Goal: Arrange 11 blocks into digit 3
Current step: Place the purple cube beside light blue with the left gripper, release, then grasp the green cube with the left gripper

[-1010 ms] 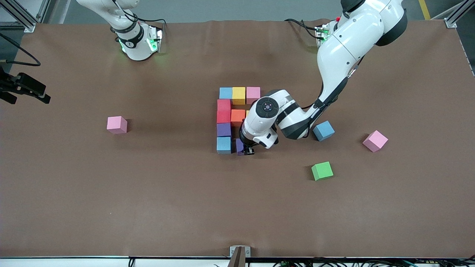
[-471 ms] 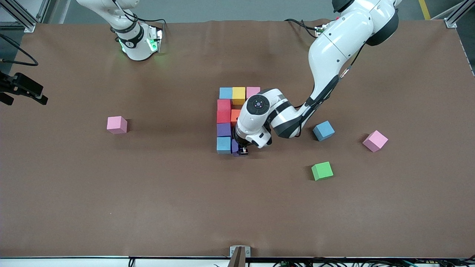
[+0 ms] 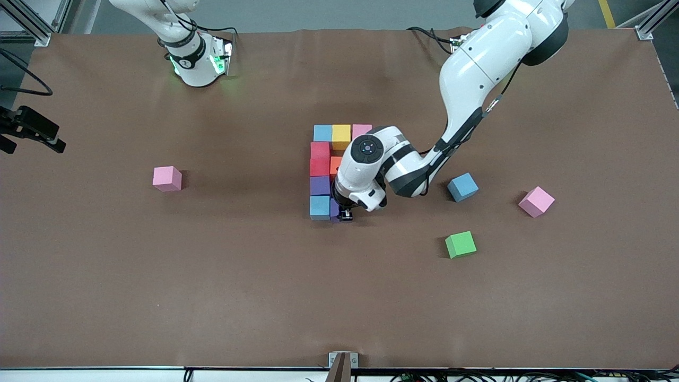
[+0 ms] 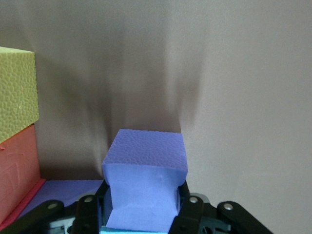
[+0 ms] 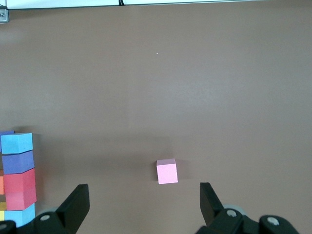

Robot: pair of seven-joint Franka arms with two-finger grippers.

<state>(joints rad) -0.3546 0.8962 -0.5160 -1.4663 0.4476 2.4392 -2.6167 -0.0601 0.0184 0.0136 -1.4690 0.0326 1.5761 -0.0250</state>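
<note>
The left gripper (image 3: 345, 215) is clamped on a purple block (image 4: 146, 187), set down at the table just beside the blue block (image 3: 320, 207) that ends the column of the half-built digit 3 (image 3: 331, 167). In the left wrist view the purple cube sits squeezed between the two fingers (image 4: 192, 209).

That figure lies at mid-table. Its row nearest the robots' bases reads blue (image 3: 322, 132), yellow (image 3: 341, 136), pink (image 3: 361, 130). From that blue block a column runs toward the front camera: two red blocks (image 3: 320, 159), a purple one (image 3: 320, 185), then the blue end block. An orange block (image 3: 334, 165) touches the red ones, and the left arm covers what lies next to it.

Loose cubes lie toward the left arm's end of the table (image 3: 159, 292): a blue one (image 3: 462, 187), a pink one (image 3: 536, 201) and a green one (image 3: 460, 244). Another pink block (image 3: 167, 178) lies alone toward the right arm's end.

The right gripper (image 5: 144, 207) waits above the table with its fingers spread wide, holding nothing.
</note>
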